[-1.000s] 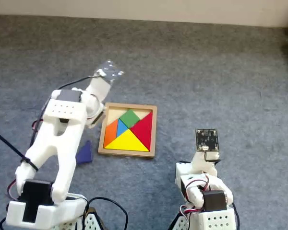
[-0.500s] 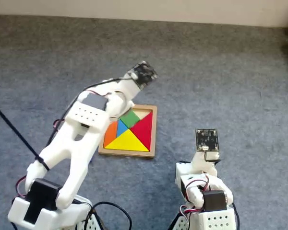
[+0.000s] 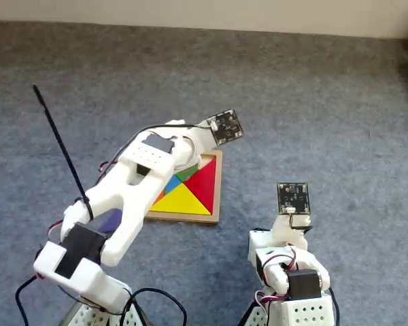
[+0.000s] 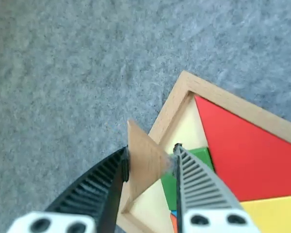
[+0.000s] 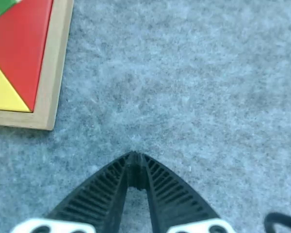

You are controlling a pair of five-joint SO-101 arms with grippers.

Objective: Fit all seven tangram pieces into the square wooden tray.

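Tan wood sits clamped in the left gripper: its two fingers are closed on a tan triangle, held tilted, with one corner sticking out past the fingertips. The piece hangs over the middle of the wooden tray's far rim, above a bare strip of pale tray floor that runs along the rim. Whether the piece touches the rim cannot be told.

Just beside that strip lies a green piece, partly hidden by one finger. Next to it is the large red triangle, and beyond that the yellow triangle. A sliver of an orange piece shows between the fingers.

From the high view, the left arm stretches across the far-left part of the tray and covers much of it. The red and yellow triangles lie flat in the uncovered part. On the grey carpet left of the tray, half under the arm, lies a dark blue piece, outside the tray. A thin black cable stands up from the arm.

The right gripper has its fingers pressed together on nothing, low over bare carpet, near the tray's corner. The right arm sits folded by its base.
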